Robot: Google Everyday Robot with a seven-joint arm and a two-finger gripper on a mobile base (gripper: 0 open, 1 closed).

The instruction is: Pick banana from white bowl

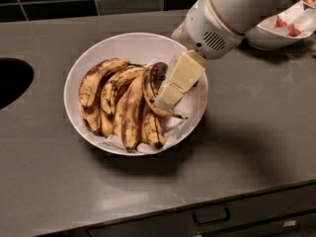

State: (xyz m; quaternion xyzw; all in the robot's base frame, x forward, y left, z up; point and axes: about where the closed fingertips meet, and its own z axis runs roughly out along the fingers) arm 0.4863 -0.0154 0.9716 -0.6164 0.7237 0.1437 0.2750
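The white bowl [129, 43] sits on the grey counter, lined with crumpled white paper and holding several overripe bananas. The banana [149, 92] is strongly arched and lies at the right of the pile, with its dark brown thick end up and its thin dark tip pointing right. My gripper [166, 99] reaches down into the bowl from the upper right. Its cream-coloured tip lies right against the banana's right side. The white arm housing [217, 19] hangs over the bowl's right rim.
A smaller white bowl [276, 33] with red bits stands at the top right, partly behind the arm. A dark round opening [12, 80] is cut into the counter at the left. The counter's front edge with a drawer handle [210, 215] runs along the bottom.
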